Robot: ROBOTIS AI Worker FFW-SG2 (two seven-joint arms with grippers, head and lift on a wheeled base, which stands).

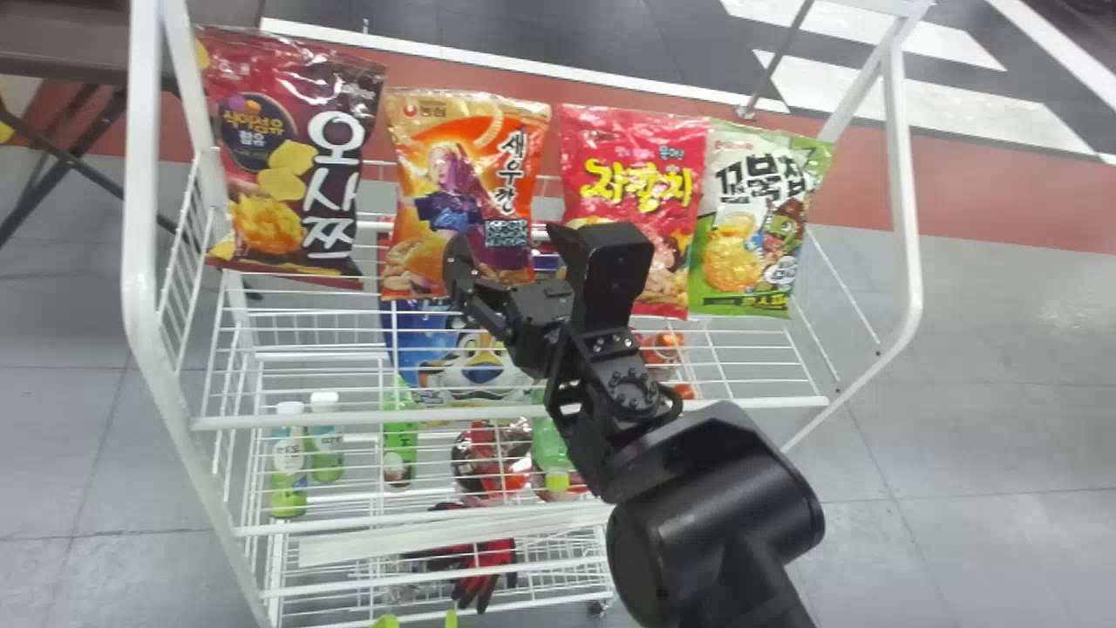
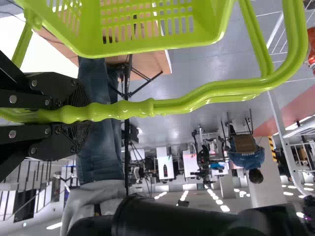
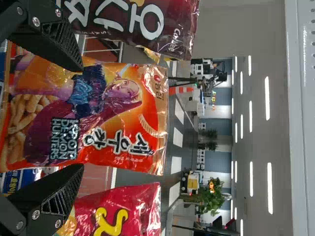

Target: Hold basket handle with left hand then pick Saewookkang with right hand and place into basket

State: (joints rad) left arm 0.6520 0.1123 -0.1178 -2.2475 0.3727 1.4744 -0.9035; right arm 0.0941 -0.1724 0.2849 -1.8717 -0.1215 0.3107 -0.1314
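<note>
In the head view, a white wire rack holds four snack bags in a row along its upper level. The Saewookkang, an orange bag, stands second from the left, between a dark maroon bag on its left and a pinkish-red bag on its right; a white-and-green bag ends the row. The right gripper, on the black arm from the bottom edge, is in front of the Saewookkang's lower right part, its two fingers spread apart. On lower levels are a blue bag with a tiger face, two white-capped bottles side by side, and red-and-black gloves.

In the left wrist view, the left gripper is clamped on the lime-green basket handle, which runs between its fingers. The slotted lime-green basket is near them.

In the right wrist view, the right gripper holds nothing. Its fingers are wide apart, with the Saewookkang lying across the gap, printed front towards the camera. One finger is near the maroon bag, the other near the pinkish-red one; whether either touches the Saewookkang, I cannot tell.
</note>
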